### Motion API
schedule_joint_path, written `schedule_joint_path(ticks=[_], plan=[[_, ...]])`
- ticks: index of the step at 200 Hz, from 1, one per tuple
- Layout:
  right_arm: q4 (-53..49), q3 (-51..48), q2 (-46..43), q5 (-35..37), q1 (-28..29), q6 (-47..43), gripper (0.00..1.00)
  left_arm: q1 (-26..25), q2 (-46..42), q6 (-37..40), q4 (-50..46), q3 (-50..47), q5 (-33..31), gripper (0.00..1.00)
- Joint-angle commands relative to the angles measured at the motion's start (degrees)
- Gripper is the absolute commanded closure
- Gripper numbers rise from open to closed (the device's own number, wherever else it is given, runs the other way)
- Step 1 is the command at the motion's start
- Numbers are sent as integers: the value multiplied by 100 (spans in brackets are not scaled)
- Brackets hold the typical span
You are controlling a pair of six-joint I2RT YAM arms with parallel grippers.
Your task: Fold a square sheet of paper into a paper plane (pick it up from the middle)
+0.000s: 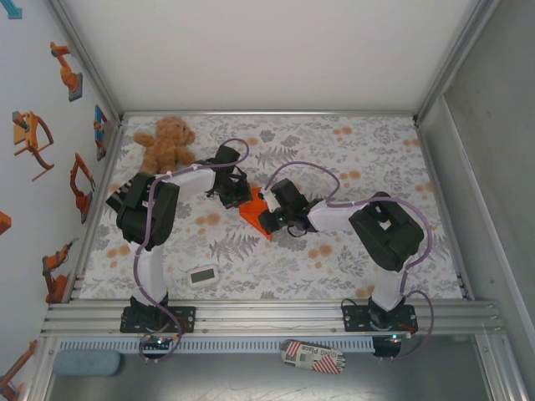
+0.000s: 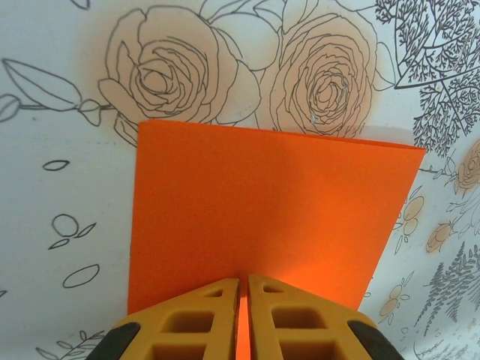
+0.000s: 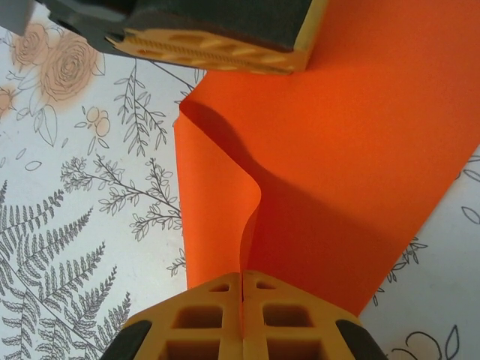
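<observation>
Nearest, below the metal rail [image 1: 267, 317] that carries both arm bases, a blue-grey pad [image 1: 86, 362] lies at 7 o'clock and a small printed carton [image 1: 313, 357] at 6 o'clock; past the rail the worktop [image 1: 376, 150] wears a pale cloth printed with grey ferns, outlined roses and orange blossoms; a white timer [image 1: 203, 276] lies flat on it at 7 o'clock; at the centre sits the square sheet of paper [image 1: 255, 215], bright orange, between the two tools; the right tool [image 1: 266, 219] comes in from 3 o'clock, its yellow fingers [image 3: 202, 322] pressed together on a raised ridge of the sheet; the left tool [image 1: 241, 200] reaches in from 10 o'clock, its jaws all but closed with their tips on the sheet's face; a brown teddy bear [image 1: 165, 144] sits at 11 o'clock near the far-left corner; beyond stands a plain white back wall [image 1: 267, 50], a left wall [image 1: 33, 83] with orange robot-arm stickers at 9 o'clock, and a grey panel [image 1: 493, 125] at 3 o'clock
</observation>
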Motion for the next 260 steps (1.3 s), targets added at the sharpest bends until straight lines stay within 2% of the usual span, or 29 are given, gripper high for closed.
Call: schedule_joint_path(ticks=[1, 260], plan=[[-68, 157, 130, -108, -44, -34, 100, -39, 270, 145, -372, -13, -55, 88], [-138, 297, 334, -278, -73, -35, 100, -51, 288, 162, -362, -19, -23, 89]])
